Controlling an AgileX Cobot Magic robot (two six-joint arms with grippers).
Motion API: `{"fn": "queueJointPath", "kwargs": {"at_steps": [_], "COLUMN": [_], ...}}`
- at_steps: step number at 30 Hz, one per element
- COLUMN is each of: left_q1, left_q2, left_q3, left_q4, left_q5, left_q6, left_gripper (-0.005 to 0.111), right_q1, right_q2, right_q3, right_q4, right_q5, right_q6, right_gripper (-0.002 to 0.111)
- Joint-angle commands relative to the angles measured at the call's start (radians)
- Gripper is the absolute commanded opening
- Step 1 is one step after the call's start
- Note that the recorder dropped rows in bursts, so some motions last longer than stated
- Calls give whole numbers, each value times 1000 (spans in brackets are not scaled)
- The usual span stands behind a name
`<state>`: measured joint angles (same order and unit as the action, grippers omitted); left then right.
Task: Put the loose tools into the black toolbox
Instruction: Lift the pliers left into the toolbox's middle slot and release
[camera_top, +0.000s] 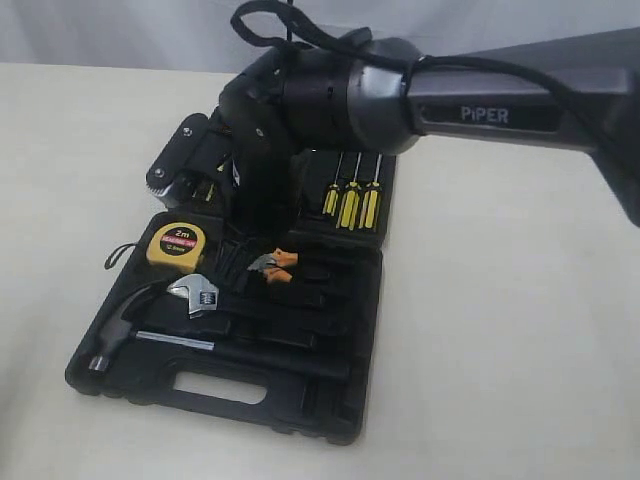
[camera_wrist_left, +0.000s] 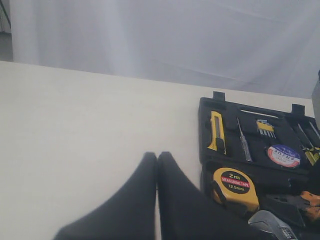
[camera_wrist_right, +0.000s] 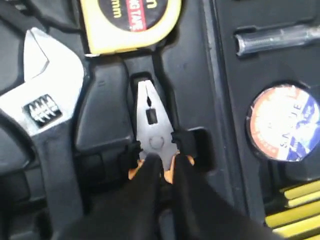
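The orange-and-black-handled pliers lie in the black toolbox, steel nose down in a moulded slot and pointing at the yellow tape measure seated just past it. My right gripper is on the handle end. Its jaws are drawn in to a narrow slit with a sliver of orange showing in it, but I cannot tell whether they actually pinch the handle or only press on it.

In the same half as the pliers, the silver adjustable wrench sits just beside them and the hammer lies nearer the slot handle. In the other half I see the yellow-and-black utility knife in its recess, the black tape roll with its round label facing up, and the three yellow-handled screwdrivers side by side.

My left gripper hangs over the bare table well apart from the case, jaws pressed together and empty.
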<state>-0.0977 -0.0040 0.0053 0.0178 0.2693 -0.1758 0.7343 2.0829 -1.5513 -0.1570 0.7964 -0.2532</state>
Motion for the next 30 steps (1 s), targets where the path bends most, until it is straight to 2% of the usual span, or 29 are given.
{"fn": "queueJointPath", "kwargs": {"at_steps": [1,8,14,20,30], "left_q1": [-6,-6,-6,-6,-6], "left_q2": [4,4,4,4,4], "left_q3": [-5,-5,-5,-5,-5], "left_q4": [5,5,5,5,5], "left_q5": [1,1,1,1,1], "left_q6": [0,0,0,0,0], "left_gripper": [0,0,0,0,0], "right_q1": [-1,-7,-12,-12,69], "right_q2": [11,92,119,117,-41], "right_q3": [-6,-6,-6,-6,-6], "right_q4": [2,-17,-152,-163,-159], "right_q5": [-14,-35,-10,16,34], "right_q6": [81,129,231,227,217], "right_gripper": [-1,-1,-1,-1,-1]}}
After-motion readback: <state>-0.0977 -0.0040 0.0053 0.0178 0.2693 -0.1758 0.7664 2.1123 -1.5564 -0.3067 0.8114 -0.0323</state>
